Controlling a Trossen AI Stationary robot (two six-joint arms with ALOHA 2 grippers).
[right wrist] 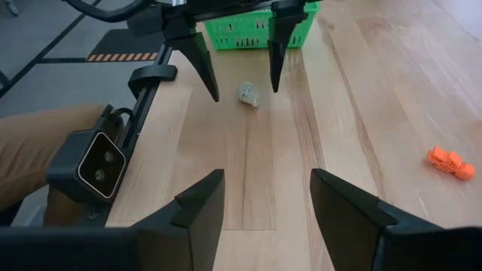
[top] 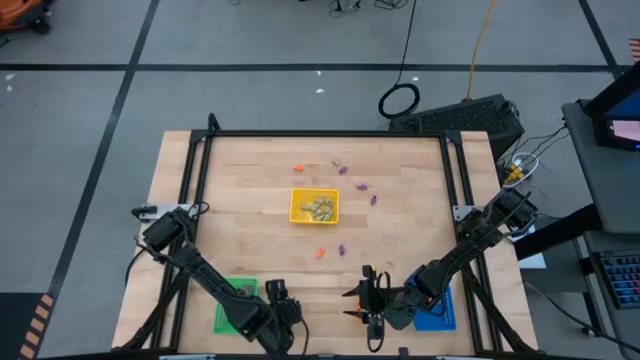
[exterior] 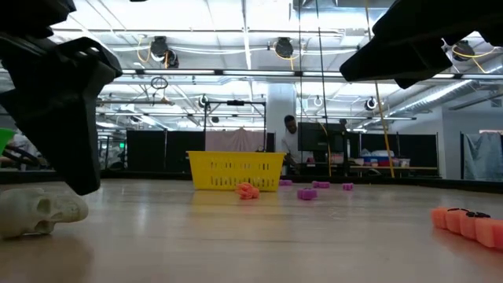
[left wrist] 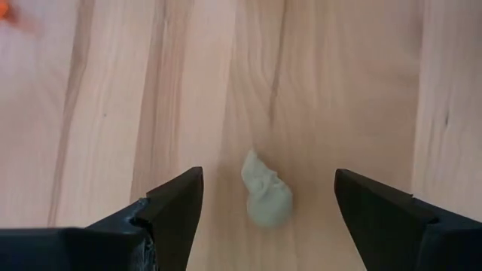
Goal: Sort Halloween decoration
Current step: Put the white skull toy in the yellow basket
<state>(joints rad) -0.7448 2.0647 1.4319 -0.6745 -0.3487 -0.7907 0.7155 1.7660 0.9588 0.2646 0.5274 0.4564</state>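
Between my left gripper's [left wrist: 267, 218] two dark fingers, spread most of the way but not fully, lies a pale skull trinket [left wrist: 266, 199] on the bare wood, touching neither pad and held by nothing. I judge this the pick step for that piece: I am lined up over it near the front edge of the table [top: 250, 235], just beside the green tray [right wrist: 256, 30], and the next move calls for lowering until the fingertips bracket the skull, then closing squarely so it does not squirt out sideways, since it is small, rounded and tapers at one end. My right gripper [right wrist: 267, 203] waits close by, its jaws parted and empty, looking across at the same skull; an orange trinket [right wrist: 450, 163] lies off to its side, and the blue tray [top: 440, 310] sits under that arm. Farther up the table stands the yellow tray [top: 314, 206], which already holds several pale pieces, so I take it as where this skull belongs. Around and beyond it, loose orange pieces [top: 320, 253] and purple pieces [top: 358, 184] are still scattered, so much sorting remains.
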